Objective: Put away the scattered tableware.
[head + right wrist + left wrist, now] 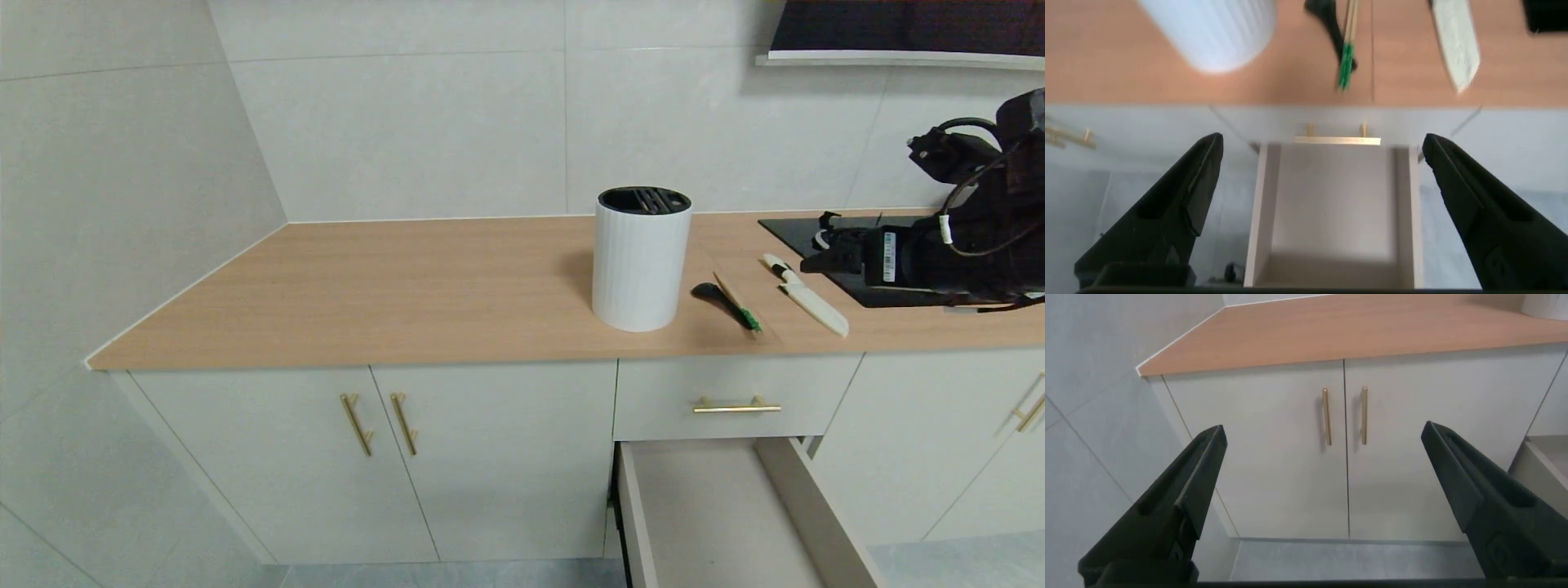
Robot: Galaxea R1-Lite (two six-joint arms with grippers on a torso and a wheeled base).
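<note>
While its jaws gape wide and empty, the right gripper (1322, 143) hangs over the drawer (1331, 220); knife (1454, 37), chopsticks (1349, 33) and spoon (1323, 16) lie beyond it. The left gripper (1323, 429), equally wide, faces doors (1282, 457).

The kitchen was brightly, evenly lit. The white holder (642, 261) threw a soft shadow leftward across the counter (408, 286), and a dimmer patch lay on the wall (816, 114) under the hood (906, 28).
</note>
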